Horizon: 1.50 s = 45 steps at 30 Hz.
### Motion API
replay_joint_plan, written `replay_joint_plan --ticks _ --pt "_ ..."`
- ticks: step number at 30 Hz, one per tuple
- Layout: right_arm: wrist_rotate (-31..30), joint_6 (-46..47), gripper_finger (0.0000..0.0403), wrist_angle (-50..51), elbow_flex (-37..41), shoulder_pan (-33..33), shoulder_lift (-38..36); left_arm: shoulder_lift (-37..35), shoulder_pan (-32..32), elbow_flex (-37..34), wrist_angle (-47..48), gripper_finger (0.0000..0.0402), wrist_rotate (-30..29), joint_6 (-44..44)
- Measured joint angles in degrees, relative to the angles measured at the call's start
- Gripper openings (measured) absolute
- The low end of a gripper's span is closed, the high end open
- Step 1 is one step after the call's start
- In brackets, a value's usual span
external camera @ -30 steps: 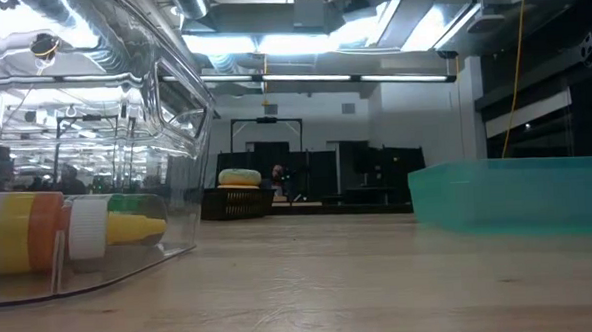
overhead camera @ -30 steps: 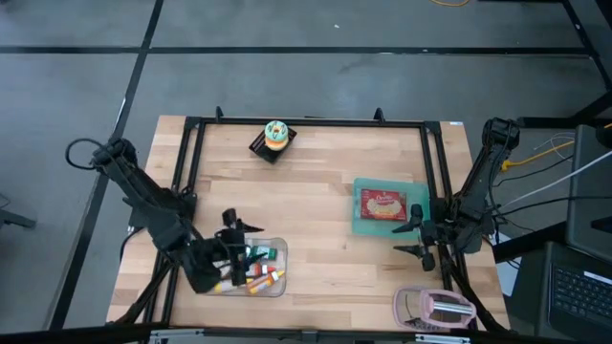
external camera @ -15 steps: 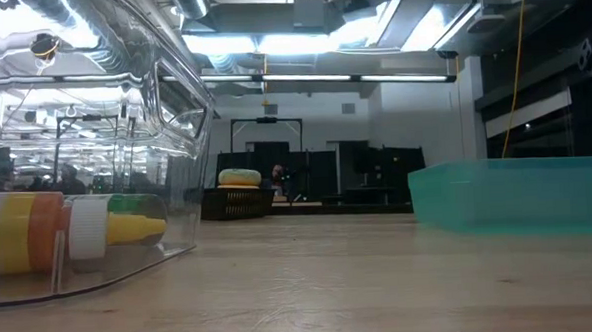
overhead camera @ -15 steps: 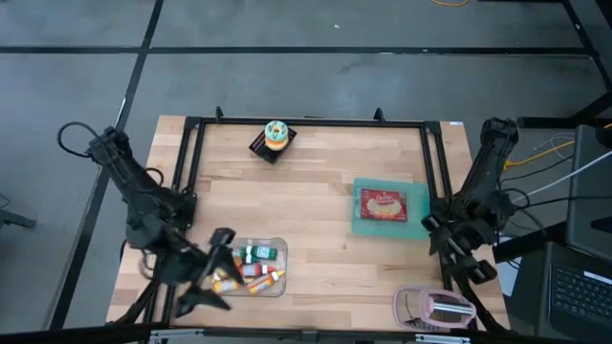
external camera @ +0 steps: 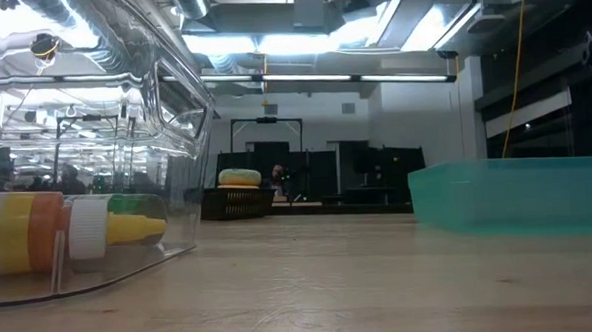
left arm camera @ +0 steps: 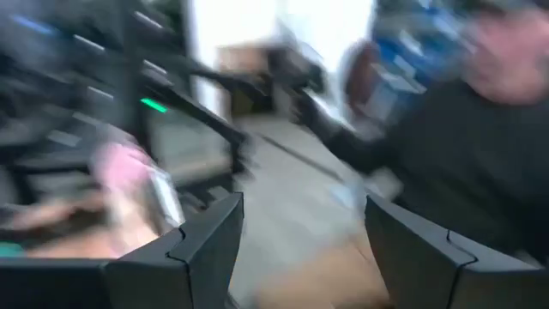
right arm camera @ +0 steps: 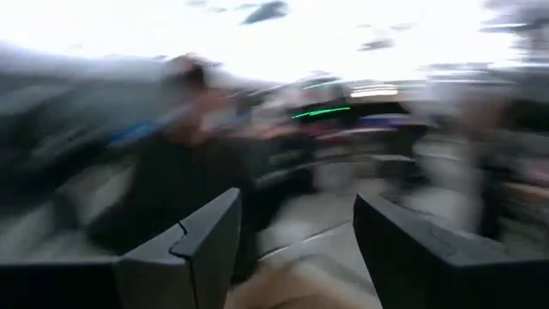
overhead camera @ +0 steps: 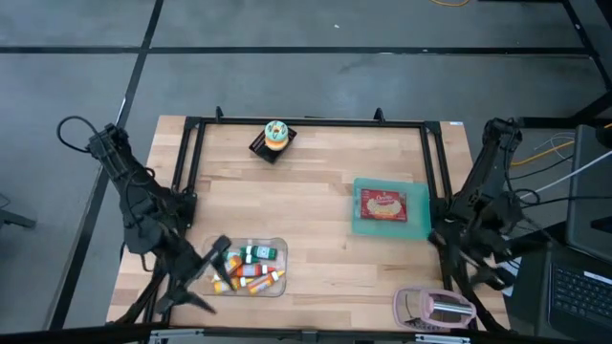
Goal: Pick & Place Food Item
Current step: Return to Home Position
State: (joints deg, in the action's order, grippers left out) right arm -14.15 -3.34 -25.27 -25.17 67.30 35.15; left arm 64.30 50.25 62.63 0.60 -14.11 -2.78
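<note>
A red food packet (overhead camera: pixel 383 204) lies in a teal tray (overhead camera: pixel 360 225), which also shows in the low view (external camera: pixel 517 193). At the table's far edge a round yellow-green food item (overhead camera: pixel 275 133) (external camera: pixel 238 177) sits on a small black stand. My left gripper (overhead camera: pixel 205 274) (left arm camera: pixel 300 225) hangs open over the front left corner, beside a clear box. My right gripper (overhead camera: pixel 459 258) (right arm camera: pixel 296 225) hangs open past the table's right edge, near the teal tray. Neither holds anything.
The clear box (overhead camera: pixel 251 268) (external camera: pixel 85 145) at the front left holds several small bottles. A pink and clear container (overhead camera: pixel 435 308) lies at the front right. A black frame (overhead camera: pixel 306 121) runs round the table. A person in dark clothes (left arm camera: pixel 463 146) (right arm camera: pixel 171 189) shows beyond the table.
My left gripper has risen from over the clear box and drawn back toward the table's front left corner, tipping up to level. My right gripper has risen from beside the teal tray and pulled back past the right edge, tipping upward. Nothing on the table has moved.
</note>
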Motion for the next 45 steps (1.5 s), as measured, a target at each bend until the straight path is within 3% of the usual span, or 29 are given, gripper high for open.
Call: replay_joint_plan --ticks 3,5,8,12,19,27,33,37,43,45 --pt "23.86 -4.80 0.0224 4.55 0.10 -1.51 -0.02 -1.38 -2.11 -0.59 4.59 0.0240 12.92 2.04" --pt "30.55 -4.91 0.0224 9.14 0.07 -2.23 -1.13 -3.57 -3.53 -2.00 4.30 0.0239 23.43 5.85" --pt "28.26 -2.94 0.0224 17.07 0.20 -3.24 -6.38 -8.63 -6.90 -4.22 6.72 0.0240 35.62 7.87" --pt "29.17 -3.73 0.0224 22.50 5.14 -4.29 -15.14 -17.02 -10.46 -10.56 11.86 0.0242 35.42 5.84" --pt "24.02 0.79 0.0224 25.29 17.30 -4.74 -35.19 -35.23 -12.09 -30.04 4.72 0.0242 40.79 8.04" --pt "23.56 2.06 0.0224 24.45 17.50 -4.76 -35.09 -54.49 -12.16 -50.75 -3.35 0.0246 39.27 4.55" --pt "23.56 3.94 0.0224 22.67 20.96 -4.76 -35.16 -64.34 -12.12 -61.31 -3.90 0.0244 37.29 3.56" --pt "24.02 5.47 0.0224 21.19 23.61 -4.75 -35.18 -61.21 -12.07 -61.88 -3.98 0.0242 32.96 4.28" --pt "25.08 5.71 0.0224 22.89 24.28 -4.76 -34.67 -57.80 -12.18 -62.07 -1.06 0.0246 13.56 1.58" --pt "24.91 7.53 0.0224 22.81 24.28 -4.74 -33.58 -57.44 -12.28 -62.07 -1.14 0.0246 12.82 3.95"
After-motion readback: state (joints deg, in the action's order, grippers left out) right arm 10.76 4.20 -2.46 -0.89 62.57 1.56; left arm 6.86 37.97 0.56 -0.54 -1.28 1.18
